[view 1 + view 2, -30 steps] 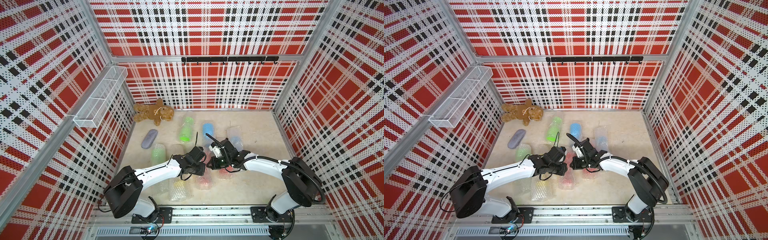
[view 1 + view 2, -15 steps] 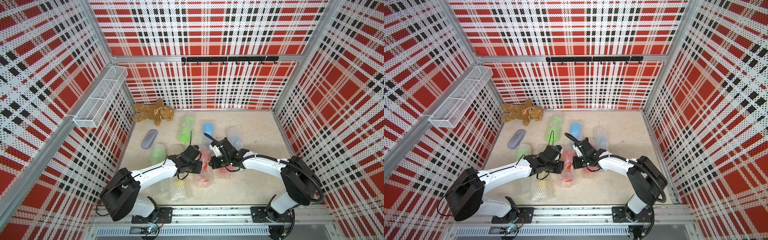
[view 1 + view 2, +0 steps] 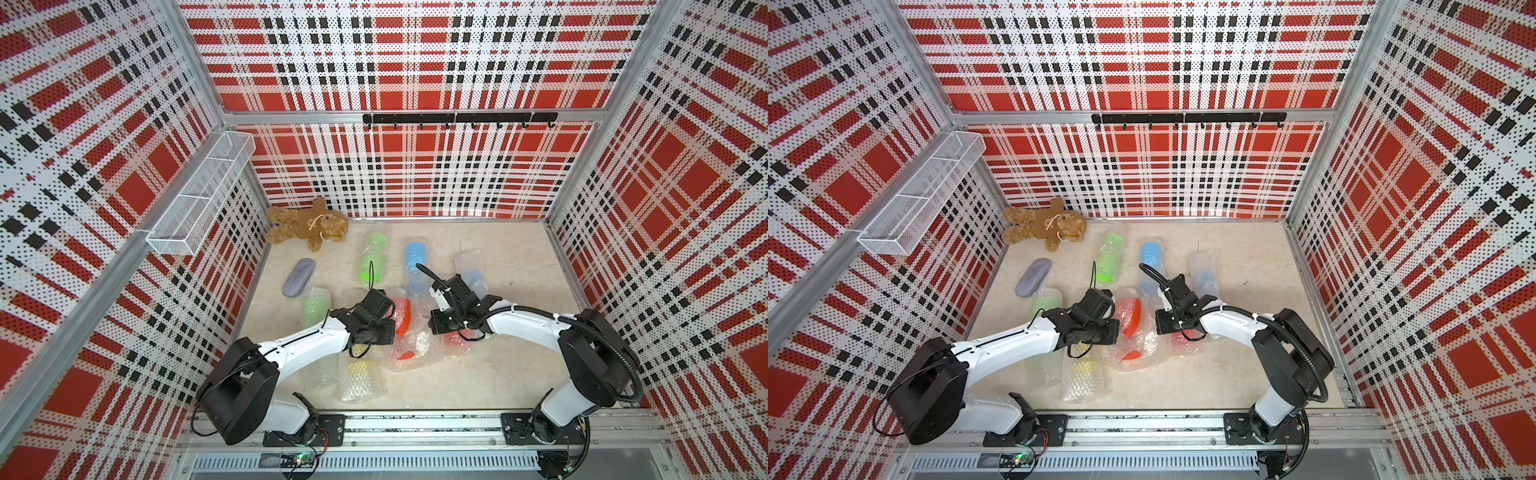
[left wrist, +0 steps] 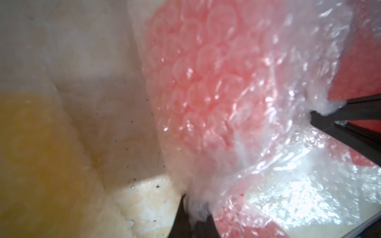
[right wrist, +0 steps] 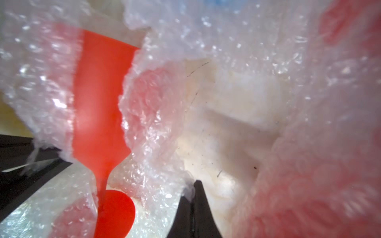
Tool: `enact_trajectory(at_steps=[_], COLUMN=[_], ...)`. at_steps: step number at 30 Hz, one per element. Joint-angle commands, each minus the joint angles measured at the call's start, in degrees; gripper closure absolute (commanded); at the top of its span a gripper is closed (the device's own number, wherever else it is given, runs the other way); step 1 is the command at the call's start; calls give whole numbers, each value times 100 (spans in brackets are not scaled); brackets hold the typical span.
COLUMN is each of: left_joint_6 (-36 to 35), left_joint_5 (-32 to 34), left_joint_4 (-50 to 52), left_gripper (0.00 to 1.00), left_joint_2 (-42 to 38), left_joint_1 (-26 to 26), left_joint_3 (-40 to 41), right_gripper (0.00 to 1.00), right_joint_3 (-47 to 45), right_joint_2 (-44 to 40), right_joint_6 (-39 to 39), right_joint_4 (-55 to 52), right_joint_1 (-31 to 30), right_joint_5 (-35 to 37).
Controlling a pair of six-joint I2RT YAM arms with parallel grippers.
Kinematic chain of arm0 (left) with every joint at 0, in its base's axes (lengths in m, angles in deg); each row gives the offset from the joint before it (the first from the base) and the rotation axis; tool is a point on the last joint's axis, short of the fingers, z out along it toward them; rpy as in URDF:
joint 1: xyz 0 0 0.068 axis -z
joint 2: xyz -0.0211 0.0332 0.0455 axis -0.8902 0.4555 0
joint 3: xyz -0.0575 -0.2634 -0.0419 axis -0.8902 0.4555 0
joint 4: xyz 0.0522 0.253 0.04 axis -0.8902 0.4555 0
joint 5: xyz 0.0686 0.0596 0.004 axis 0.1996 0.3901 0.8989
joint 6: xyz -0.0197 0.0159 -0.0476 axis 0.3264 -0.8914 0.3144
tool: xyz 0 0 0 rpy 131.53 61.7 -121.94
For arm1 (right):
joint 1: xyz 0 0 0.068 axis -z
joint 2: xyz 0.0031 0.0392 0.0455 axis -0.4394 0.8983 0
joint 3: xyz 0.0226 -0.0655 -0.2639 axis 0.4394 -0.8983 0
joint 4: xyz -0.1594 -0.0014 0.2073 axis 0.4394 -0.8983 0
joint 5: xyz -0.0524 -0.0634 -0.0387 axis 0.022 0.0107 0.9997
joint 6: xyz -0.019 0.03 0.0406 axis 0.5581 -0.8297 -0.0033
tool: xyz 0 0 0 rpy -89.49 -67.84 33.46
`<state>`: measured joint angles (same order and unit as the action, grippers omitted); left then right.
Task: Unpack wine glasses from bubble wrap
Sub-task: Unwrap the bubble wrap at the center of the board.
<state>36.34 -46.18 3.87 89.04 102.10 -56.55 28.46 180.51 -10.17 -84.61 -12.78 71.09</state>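
In both top views the red goblet [image 3: 402, 318] sits half out of its bubble wrap [image 3: 411, 347] at mid floor [image 3: 498, 374]

Left wrist: the left gripper [image 4: 193, 218] has its fingers pinched together on the wrap's edge

Right wrist: the right gripper [image 5: 192, 206] is clamped on the wrap too, beside the goblet's bare bowl and foot

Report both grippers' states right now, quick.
Left gripper: shut, pinching the bubble wrap around the red glass.
Right gripper: shut, pinching the same bubble wrap.
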Motion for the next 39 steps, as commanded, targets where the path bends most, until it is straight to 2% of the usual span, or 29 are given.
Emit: enact_trajectory(at_steps=[1,6,10,13,16,21,24,28,32,35,39], left_joint_6=[38,4,16,16,-15,-183,-229,21,429,493,422], left_joint_5=[187,106,-15,-253,-380,-194,-142,-167,-222,-144,133], left_joint_4=[252,247,240,246,268,563,615,445,35,-141,-138], left_gripper=[100,100,64,49,42,41,41,46,51,56,60], left_joint_2=[46,67,-260,-615,-891,-1157,-1240,-1150,-756,-446,-261], left_joint_1=[-44,-184,-475,-843,-1150,-1414,-1356,-699,-17,181,177], left_joint_3=[58,17,-2,15,-27,-246,-415,-588,-448,-196,56], right_gripper=[100,100,100,100,100,100,100,100,100,100,100], right_joint_3=[-181,-216,-148,-88,-69,-32,-62,-302,-443,-467,-526], right_joint_2=[-30,-155,-476,-693,-868,-1103,-1141,-1103,-963,-871,-807], right_joint_6=[101,85,31,-12,-35,-293,-394,-633,-820,-915,-998], right_joint_4=[-158,3,-142,-307,-430,-557,-539,-273,-137,-280,-429], right_joint_1=[88,88,85,88,88,88,88,88,87,86,87], right_joint_5=[244,-103,-161,-193,-229,-298,-412,-521,-312,114,678])
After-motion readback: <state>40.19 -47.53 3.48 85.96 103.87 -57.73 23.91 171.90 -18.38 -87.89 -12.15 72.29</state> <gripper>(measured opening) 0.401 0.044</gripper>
